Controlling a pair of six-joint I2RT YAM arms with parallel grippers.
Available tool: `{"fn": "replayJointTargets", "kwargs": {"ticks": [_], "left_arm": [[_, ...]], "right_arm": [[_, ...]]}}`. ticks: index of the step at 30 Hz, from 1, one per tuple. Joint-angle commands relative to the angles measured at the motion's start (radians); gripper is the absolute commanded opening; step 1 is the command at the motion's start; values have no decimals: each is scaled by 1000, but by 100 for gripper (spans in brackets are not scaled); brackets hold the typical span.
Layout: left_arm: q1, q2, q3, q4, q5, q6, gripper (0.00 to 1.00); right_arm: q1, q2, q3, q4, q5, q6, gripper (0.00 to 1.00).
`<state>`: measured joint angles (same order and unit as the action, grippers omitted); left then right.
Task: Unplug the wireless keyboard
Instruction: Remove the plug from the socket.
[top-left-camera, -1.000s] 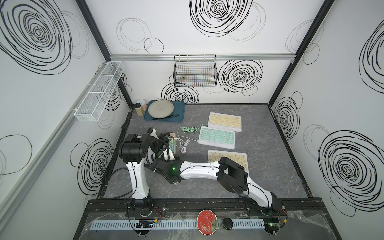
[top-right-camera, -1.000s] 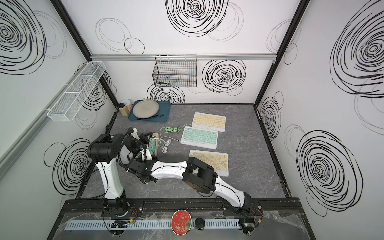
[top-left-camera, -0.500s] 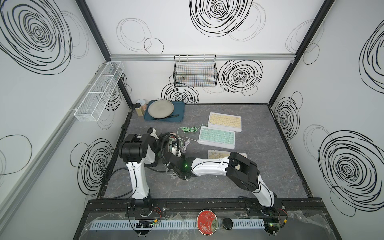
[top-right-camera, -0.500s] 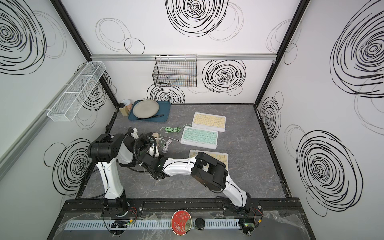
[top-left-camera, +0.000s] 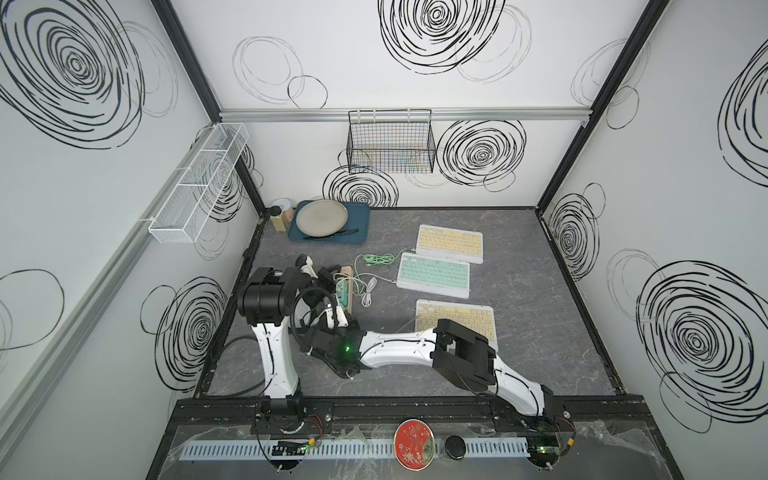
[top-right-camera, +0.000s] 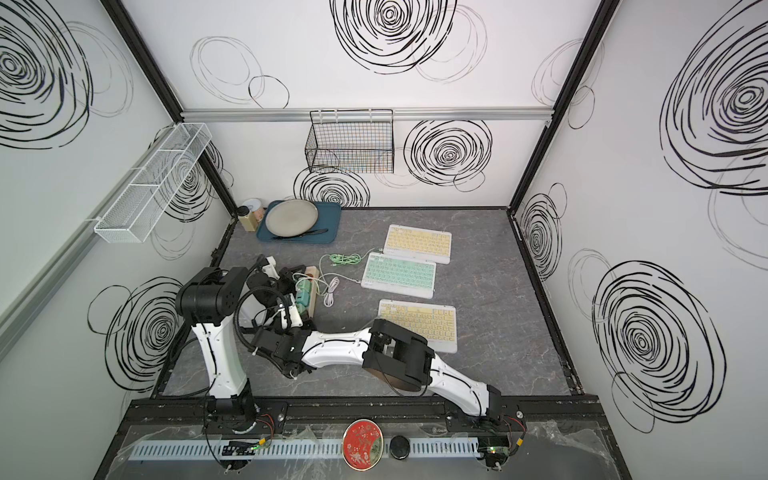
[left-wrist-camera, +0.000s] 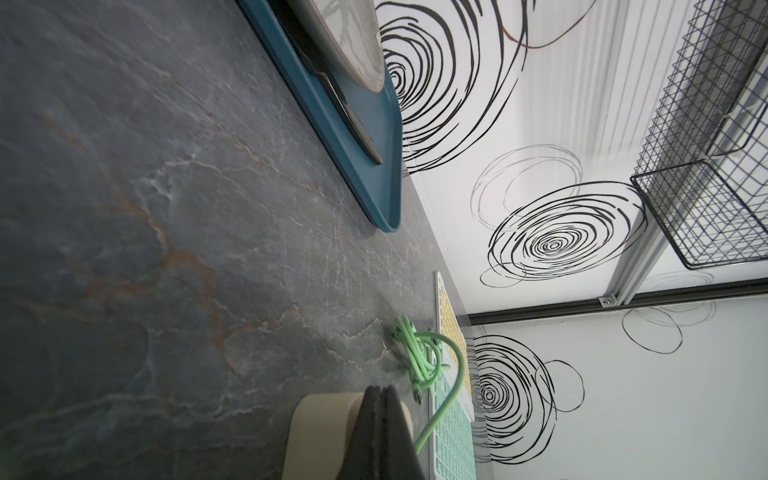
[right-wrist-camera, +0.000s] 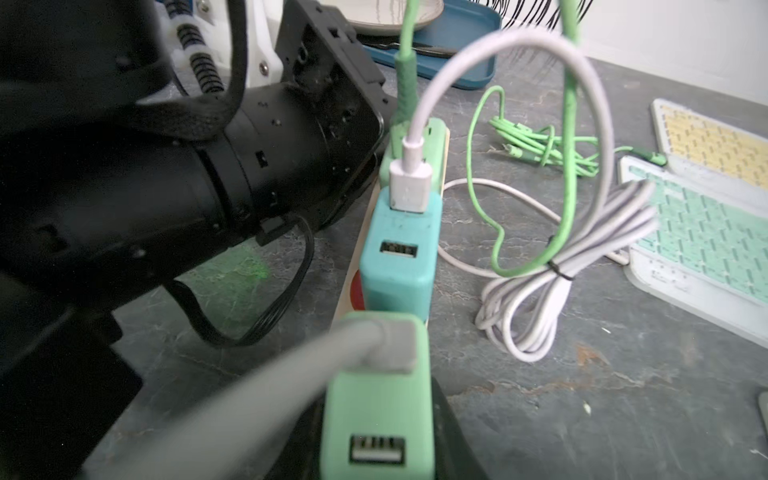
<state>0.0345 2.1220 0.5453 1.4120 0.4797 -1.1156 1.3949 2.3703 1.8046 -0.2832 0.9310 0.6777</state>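
Evidently the job is at the pulling stage, not finished. In the right wrist view, at the lower middle of the frame, the right gripper (right-wrist-camera: 376, 451) is clamped on a light-green charger adapter (right-wrist-camera: 378, 395), a dark finger on either side of it, with a grey cable (right-wrist-camera: 249, 386) plugged into it. In a top view that cable appears to run across to the near yellow keyboard (top-left-camera: 457, 316), which lies at centre right of the frame, partly under the right arm. This is probably the keyboard meant, though the task does not say which. Whether the adapter is free of the power strip (left-wrist-camera: 320, 432) cannot be told, since the adapter hides its own base. The left gripper (left-wrist-camera: 381, 415), jaws pressed together with nothing between them, rests on the strip's cream end at the lower middle of the left wrist view, likely pinning it down. Above the held adapter in the frame, a teal adapter (right-wrist-camera: 399, 257) carries a white cable (right-wrist-camera: 409, 183). Left to do, by this reading: draw the adapter or its plug clear
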Motion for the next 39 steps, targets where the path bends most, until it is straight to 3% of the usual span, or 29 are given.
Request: {"fn": "replayJointTargets", "kwargs": {"ticks": [1,6,10,15,20,23,29,35,37,39], "left_arm": [[-25,71,-39,-194,42,-1,0],[-25,71,-39,-192,42,-1,0],[-25,71,-39,-192,42,-1,0],[-25,73,-38,-190,42,-3,0],[-24,74,-38,-189,45,-4,0],[-24,75,-38,-189,45,-4,0],[-24,74,-36,-189,46,-6,0],[-24,76,-36,-187,48,-6,0],[-23,76,-37,-186,48,-6,0],[-24,76,-38,-186,48,-7,0]], "right_arm": [[25,-43,9,98,75,-57,0],[-58,-185,-254,399,-368,-3,0],[-77,-235,-316,463,-494,55,0],[-73,-214,-244,378,-501,72,0],[-7,-111,-57,168,-170,-13,0],[-4,-68,-7,100,-83,-9,0],[-21,-141,-170,299,-185,-33,0],[-125,-241,-408,620,-617,114,0],[-116,-245,-373,560,-583,109,0],[-84,-233,-287,435,-460,70,0]]}}
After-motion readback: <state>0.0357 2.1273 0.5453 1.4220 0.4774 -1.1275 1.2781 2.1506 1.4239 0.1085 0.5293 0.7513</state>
